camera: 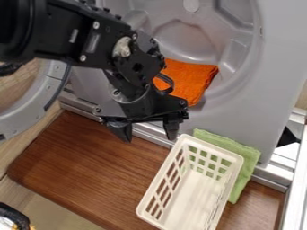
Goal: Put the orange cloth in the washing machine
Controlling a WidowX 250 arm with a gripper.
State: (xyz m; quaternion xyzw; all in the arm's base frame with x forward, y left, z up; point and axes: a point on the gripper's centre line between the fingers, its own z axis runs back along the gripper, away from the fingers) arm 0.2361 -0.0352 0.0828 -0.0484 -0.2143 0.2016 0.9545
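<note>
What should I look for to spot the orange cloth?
Start at the big grey washing machine. In its round opening, partly behind the black robot arm, lies the folded orange cloth. The other cloth, seen partly through the white basket, is green.

The orange cloth (195, 81) lies in the washing machine (246, 108), behind the spread-fingered tool (150, 138).

Lighting: bright, diffuse; source (lamp or window) undetermined. Soft highlights on the drum (186, 40); small, soft shadow beside the cloth (189, 81). Panel (295, 197) beyond the board's (90, 166) right edge nearly white. Arm (60, 33) dark, with small glints.
</note>
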